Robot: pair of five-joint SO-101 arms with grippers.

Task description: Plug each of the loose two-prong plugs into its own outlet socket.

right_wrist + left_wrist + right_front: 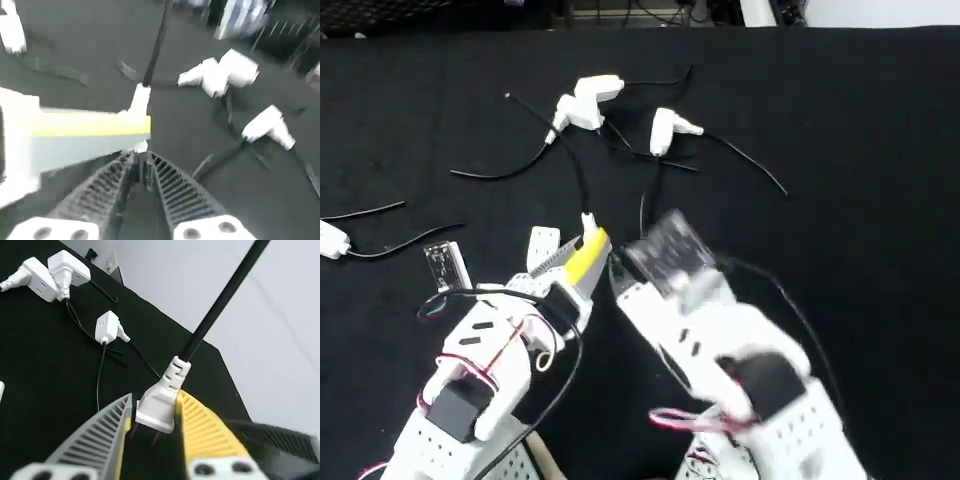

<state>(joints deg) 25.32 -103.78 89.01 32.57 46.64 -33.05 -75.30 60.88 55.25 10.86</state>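
- White two-prong plug (156,410), at the centre of the high view, is clamped in the left gripper's (154,401) jaws.
- Right gripper (141,158) sits just beside it, jaws together and holding nothing.
- Outlet sockets (584,108) lie at upper centre on the black table (860,140).

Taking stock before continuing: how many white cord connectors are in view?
6: plug in the left end effector; joined pair at the back; single connector beside it; far-left connector; outlet block just left of the left gripper's fingers.

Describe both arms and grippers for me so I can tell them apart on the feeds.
Both arms are white plastic with black motors and looped red wires. The left arm ends in the left gripper, which has one yellow ribbed finger and one grey. The right arm ends in the right gripper, with two dark ribbed fingers.
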